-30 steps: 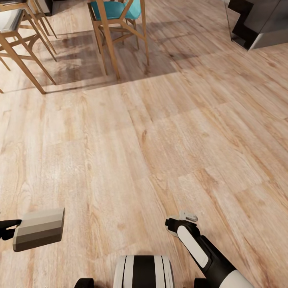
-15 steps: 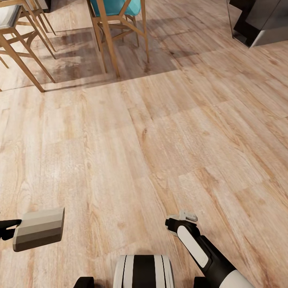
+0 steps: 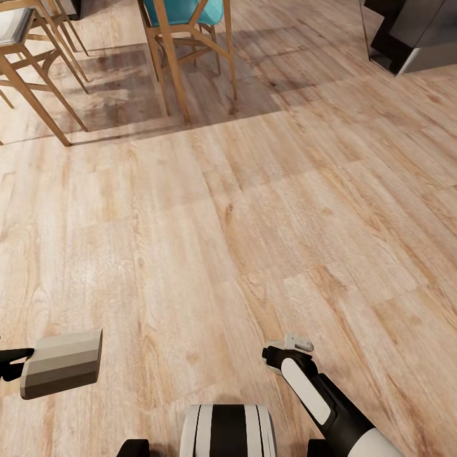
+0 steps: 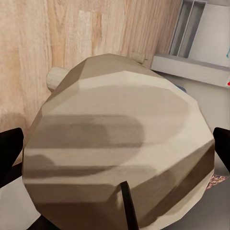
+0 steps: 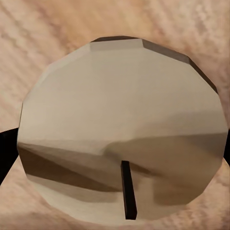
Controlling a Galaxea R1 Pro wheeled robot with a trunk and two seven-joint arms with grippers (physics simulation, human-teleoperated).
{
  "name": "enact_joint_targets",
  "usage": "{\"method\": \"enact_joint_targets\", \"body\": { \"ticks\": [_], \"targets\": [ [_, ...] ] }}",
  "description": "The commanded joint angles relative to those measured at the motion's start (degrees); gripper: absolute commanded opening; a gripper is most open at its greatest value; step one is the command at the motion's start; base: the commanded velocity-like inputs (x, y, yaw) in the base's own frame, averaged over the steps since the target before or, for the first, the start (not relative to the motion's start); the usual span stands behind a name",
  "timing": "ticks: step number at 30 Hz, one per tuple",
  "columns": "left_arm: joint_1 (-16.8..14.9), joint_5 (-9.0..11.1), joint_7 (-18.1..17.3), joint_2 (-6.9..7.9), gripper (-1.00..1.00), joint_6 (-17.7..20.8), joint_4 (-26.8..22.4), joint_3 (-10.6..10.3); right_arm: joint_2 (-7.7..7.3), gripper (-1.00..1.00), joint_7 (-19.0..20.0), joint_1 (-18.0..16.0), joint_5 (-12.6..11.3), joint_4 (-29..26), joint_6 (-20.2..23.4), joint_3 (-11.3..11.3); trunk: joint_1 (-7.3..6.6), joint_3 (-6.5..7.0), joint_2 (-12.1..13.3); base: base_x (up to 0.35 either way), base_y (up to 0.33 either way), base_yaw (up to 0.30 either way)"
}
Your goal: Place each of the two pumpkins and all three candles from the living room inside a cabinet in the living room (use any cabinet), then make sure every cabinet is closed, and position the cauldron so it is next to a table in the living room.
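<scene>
My left gripper (image 3: 16, 363) is at the head view's lower left edge, shut on a pale beige candle (image 3: 61, 363) that lies sideways above the floor. In the left wrist view that candle (image 4: 115, 139) sits between black fingers (image 4: 9, 155), its dark wick (image 4: 127, 206) towards the camera. My right gripper (image 3: 289, 348) hangs low at the lower right, its fingers hidden under the wrist. In the right wrist view a second candle (image 5: 120, 124) with a dark wick (image 5: 127, 194) is held there, a black finger (image 5: 5, 153) at its side. Pumpkins, cabinet and cauldron are out of view.
Light wood plank floor (image 3: 254, 209) stretches ahead. Wooden chair legs (image 3: 38, 101) stand at the far left, and a teal-seated wooden chair (image 3: 184, 38) is beside them. A dark grey and black unit (image 3: 412, 38) occupies the far right corner. My base (image 3: 227, 431) shows at the near edge.
The whole picture shifted slightly a second ago, so the camera moved a little; since then it is still. Both grippers keep the same hold on their candles.
</scene>
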Motion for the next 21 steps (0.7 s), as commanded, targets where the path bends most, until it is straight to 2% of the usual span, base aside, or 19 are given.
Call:
{"method": "enact_joint_targets", "body": {
  "ticks": [1,4,21],
  "targets": [
    [0.0,0.3,0.0,0.03,-1.0,0.5,0.0,0.0,-0.08,-1.0,-0.6,0.0,-0.6,-0.1,0.2,0.2,0.0,-0.04,0.0,0.0,0.0,0.0],
    [0.0,0.3,0.0,0.03,-1.0,0.5,0.0,0.0,-0.08,-1.0,-0.6,0.0,-0.6,-0.1,0.2,0.2,0.0,-0.04,0.0,0.0,0.0,0.0],
    [0.0,0.3,0.0,0.03,-1.0,0.5,0.0,0.0,-0.08,-1.0,-0.6,0.0,-0.6,-0.1,0.2,0.1,-0.44,3.72,0.2,0.0,0.0,0.0]
  ]
}}
